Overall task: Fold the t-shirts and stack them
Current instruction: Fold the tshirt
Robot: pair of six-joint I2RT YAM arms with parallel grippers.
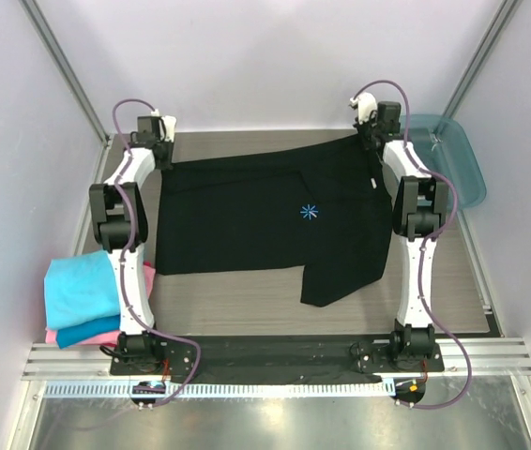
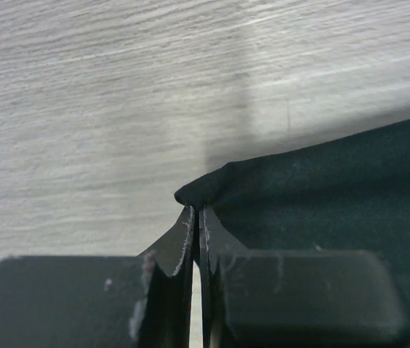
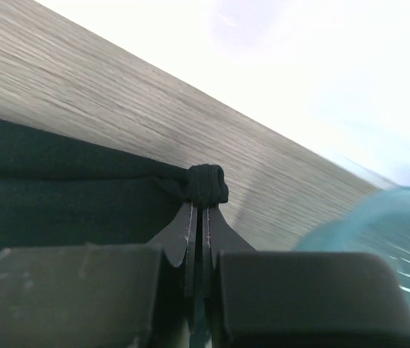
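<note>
A large black t-shirt (image 1: 265, 216) with a light-blue starburst mark (image 1: 309, 212) lies spread across the table, one sleeve hanging toward the near edge. My left gripper (image 1: 165, 157) is shut on its far-left corner, seen pinched in the left wrist view (image 2: 198, 210). My right gripper (image 1: 371, 141) is shut on its far-right corner, bunched at the fingertips in the right wrist view (image 3: 203, 206). Folded turquoise (image 1: 80, 289), blue (image 1: 87, 331) and pink (image 1: 148, 277) t-shirts are stacked at the near left.
A translucent teal plastic tray (image 1: 453, 157) stands at the far right, its edge also in the right wrist view (image 3: 379, 225). The wood-grain table (image 1: 247, 300) shows in front of the black shirt. White walls enclose the cell.
</note>
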